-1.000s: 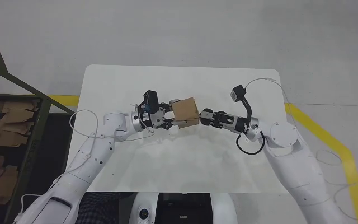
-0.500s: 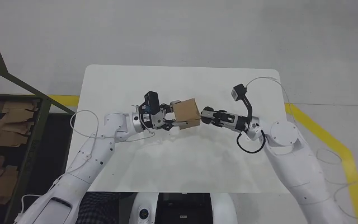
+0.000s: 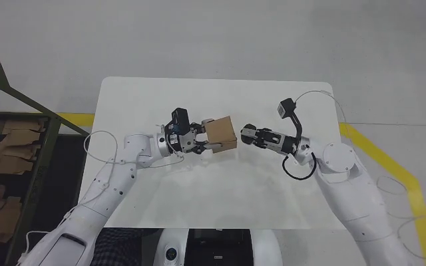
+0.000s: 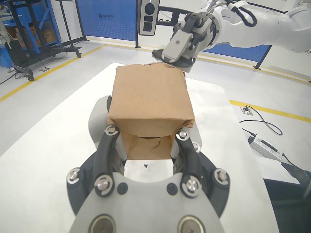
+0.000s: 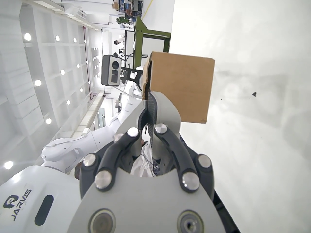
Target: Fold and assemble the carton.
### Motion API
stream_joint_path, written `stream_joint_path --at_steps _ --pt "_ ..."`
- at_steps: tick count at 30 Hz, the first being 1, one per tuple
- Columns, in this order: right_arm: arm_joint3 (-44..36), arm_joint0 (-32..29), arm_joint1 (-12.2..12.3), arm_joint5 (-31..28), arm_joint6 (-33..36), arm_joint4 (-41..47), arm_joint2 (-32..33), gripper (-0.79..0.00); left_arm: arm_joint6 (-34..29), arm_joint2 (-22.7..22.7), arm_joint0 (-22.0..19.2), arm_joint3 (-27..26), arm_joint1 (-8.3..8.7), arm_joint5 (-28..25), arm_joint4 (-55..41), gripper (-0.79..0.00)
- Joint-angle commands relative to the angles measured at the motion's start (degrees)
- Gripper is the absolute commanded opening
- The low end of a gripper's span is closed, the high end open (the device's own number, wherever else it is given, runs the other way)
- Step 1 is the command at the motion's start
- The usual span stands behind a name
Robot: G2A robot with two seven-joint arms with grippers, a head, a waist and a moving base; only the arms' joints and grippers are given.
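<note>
A brown carton [image 3: 221,133], folded into a box shape, is held well above the white table [image 3: 133,106]. My left gripper [image 3: 205,141] is shut on it, one finger on each side of its near end [image 4: 148,127], where an inner flap hangs open. The carton's [image 4: 149,95] top face is closed, with a ragged far edge. My right gripper [image 3: 245,130] is shut with nothing in it, its tips [image 4: 167,60] at that far edge. In the right wrist view the shut right gripper [image 5: 147,100] is right beside the carton's [image 5: 182,86] torn corner; I cannot tell if they touch.
A bin of flat cardboard pieces [image 3: 20,143] stands off the table's left side. A power brick with a cable [image 4: 264,146] lies on the floor beyond the table edge. The table around the two arms is bare.
My right gripper has drawn back a little from the carton's end, toward the right. The left gripper and the carton have stayed almost still.
</note>
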Motion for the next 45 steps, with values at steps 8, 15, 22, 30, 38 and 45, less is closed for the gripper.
stream_joint_path --at_steps 8,15,22,30,38,45 --pt "-0.48 -1.91 0.38 -0.45 -0.17 -0.14 1.67 -0.785 -1.91 3.08 -2.2 7.04 -1.02 1.08 0.95 -0.422" --pt "0.46 -1.57 0.2 -0.37 -0.41 -0.76 0.5 -0.779 -1.94 5.71 -3.68 11.48 -1.72 1.87 4.57 -0.416" --pt "1.12 -1.33 0.08 -0.6 -0.56 -0.9 -0.09 -0.782 0.5 6.31 -4.37 13.95 -1.87 2.11 6.68 0.0" --pt "2.52 -0.6 -0.11 -0.56 -1.3 -1.23 -0.72 -0.785 3.85 4.45 -3.72 12.63 -1.07 0.84 8.1 0.0" --pt "8.37 3.14 -0.47 -1.3 -4.04 -1.41 -0.21 -0.773 7.03 0.1 -1.99 10.75 0.14 -0.68 5.02 0.0" --pt "15.39 8.19 -0.73 -4.02 -8.11 -0.93 2.18 -0.76 6.45 -5.55 -0.77 11.48 0.9 2.3 -2.46 0.0"
